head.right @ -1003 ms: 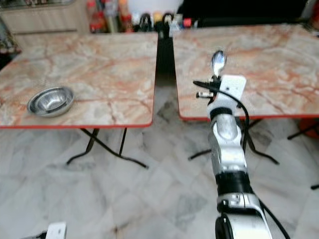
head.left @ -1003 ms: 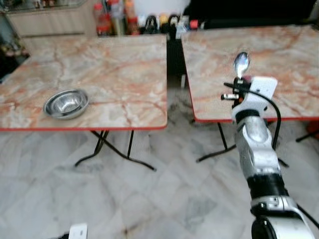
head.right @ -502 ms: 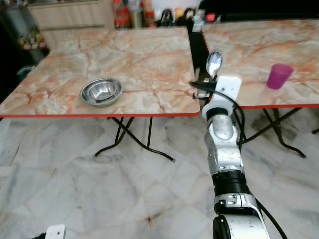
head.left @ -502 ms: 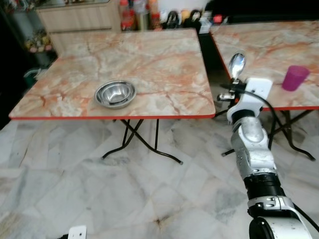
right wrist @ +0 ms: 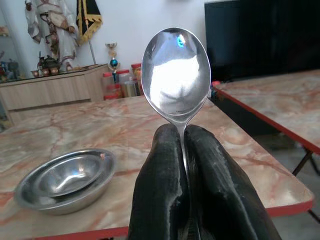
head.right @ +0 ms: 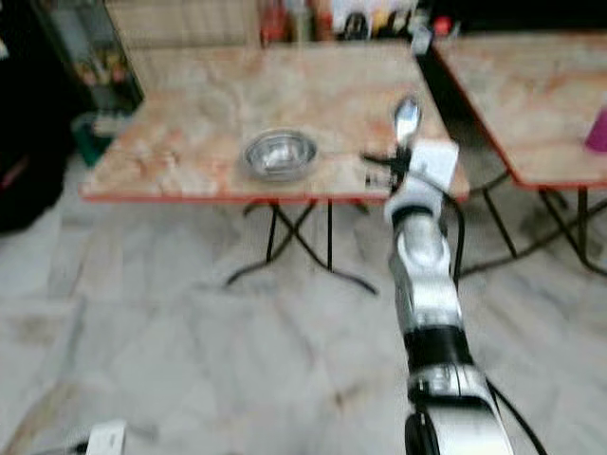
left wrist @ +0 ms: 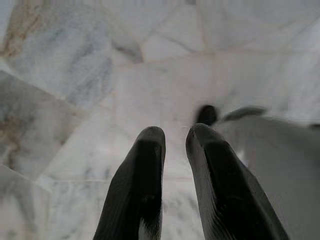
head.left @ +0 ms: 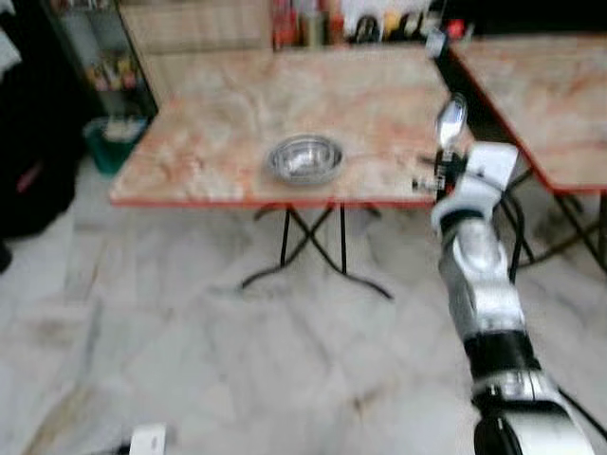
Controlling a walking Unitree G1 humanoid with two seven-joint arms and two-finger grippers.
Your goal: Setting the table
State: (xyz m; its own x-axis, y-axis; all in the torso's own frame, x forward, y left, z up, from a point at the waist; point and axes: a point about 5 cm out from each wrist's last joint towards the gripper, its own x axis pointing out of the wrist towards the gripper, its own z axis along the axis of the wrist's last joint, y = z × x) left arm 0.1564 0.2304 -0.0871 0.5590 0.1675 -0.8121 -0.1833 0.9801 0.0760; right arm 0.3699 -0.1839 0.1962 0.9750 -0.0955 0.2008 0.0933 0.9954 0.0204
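Observation:
My right gripper (right wrist: 182, 134) is shut on the handle of a metal spoon (right wrist: 175, 75), holding it upright with the bowl end up. In the left eye view the spoon (head.left: 450, 121) stands over the near right corner of a marble-topped table (head.left: 209, 152) with a red edge. A steel bowl (head.left: 304, 157) sits on that table near its front edge, left of the spoon. The left gripper (left wrist: 175, 136) hangs low over the marble floor, its fingers close together with nothing between them.
A second marble table (head.left: 560, 104) stands to the right across a narrow gap, with a purple cup (head.right: 598, 130) on it. Bottles (head.left: 379, 24) line the wall behind. A dark shelf (head.left: 90, 66) and a green bin (head.left: 114, 144) stand at the left. Folding legs (head.left: 313, 246) cross under the table.
The camera has swung, so the table with the bowl now sits in the centre and farther off. The spoon stays upright in my right gripper.

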